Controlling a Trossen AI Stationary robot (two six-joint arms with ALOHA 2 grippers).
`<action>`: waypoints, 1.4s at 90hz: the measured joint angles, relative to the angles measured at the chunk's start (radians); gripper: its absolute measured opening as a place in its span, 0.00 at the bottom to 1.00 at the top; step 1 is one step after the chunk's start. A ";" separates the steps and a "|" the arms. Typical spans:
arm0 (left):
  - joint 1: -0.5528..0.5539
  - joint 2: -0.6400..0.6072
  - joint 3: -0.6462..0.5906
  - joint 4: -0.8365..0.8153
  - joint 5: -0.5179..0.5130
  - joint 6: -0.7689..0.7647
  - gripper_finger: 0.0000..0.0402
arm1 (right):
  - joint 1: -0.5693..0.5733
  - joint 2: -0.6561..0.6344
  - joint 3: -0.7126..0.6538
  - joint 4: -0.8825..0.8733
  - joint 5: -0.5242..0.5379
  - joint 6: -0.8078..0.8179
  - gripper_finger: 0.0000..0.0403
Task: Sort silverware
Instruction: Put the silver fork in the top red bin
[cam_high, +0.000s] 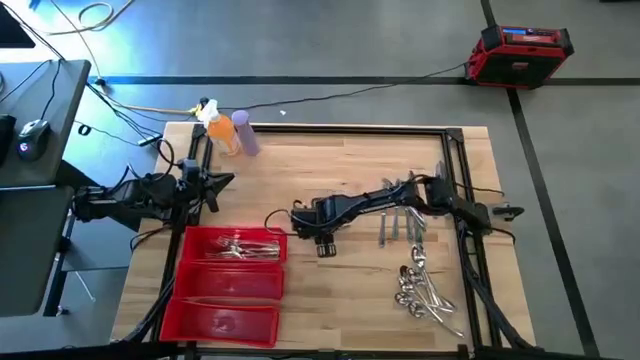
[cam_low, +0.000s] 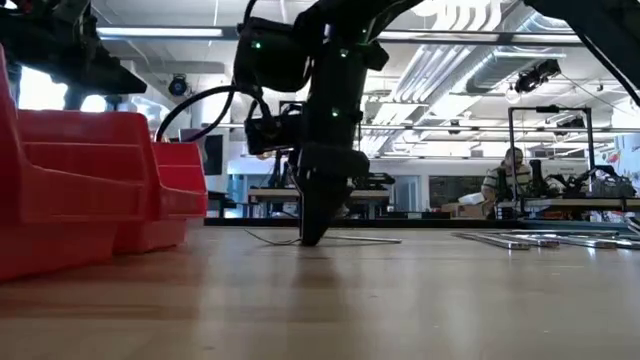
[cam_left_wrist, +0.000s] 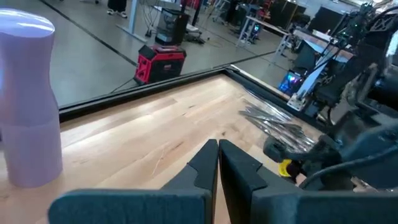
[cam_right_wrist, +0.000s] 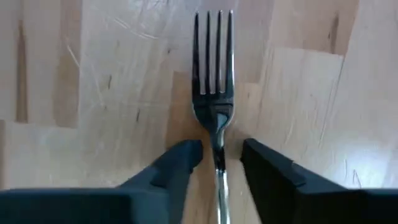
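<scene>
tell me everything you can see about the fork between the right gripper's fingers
The fork is slim, shiny silver metal with four straight tines, a narrow neck and a thin handle. It lies flat on the bare wooden table, tines pointing away from the wrist. Its handle runs back between the fingers of the right gripper, which stand either side of the neck with small gaps showing, so it looks straddled, not yet clamped. In the low view it shows as a thin bar on the tabletop beside the lowered gripper.

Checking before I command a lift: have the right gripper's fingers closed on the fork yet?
No. In the right wrist view the fork lies flat on the table, and the right gripper straddles its neck with gaps on both sides.
</scene>
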 joint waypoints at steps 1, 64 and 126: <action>0.000 0.000 0.000 0.000 0.000 0.000 0.00 | 0.002 -0.001 0.000 -0.002 0.004 0.005 0.18; 0.000 0.000 0.000 0.001 0.000 0.000 0.00 | -0.006 -0.300 -0.004 0.499 -0.018 0.134 0.00; 0.000 0.002 0.000 0.006 -0.001 0.000 0.00 | 0.045 -0.018 -0.007 0.989 -0.195 0.291 0.04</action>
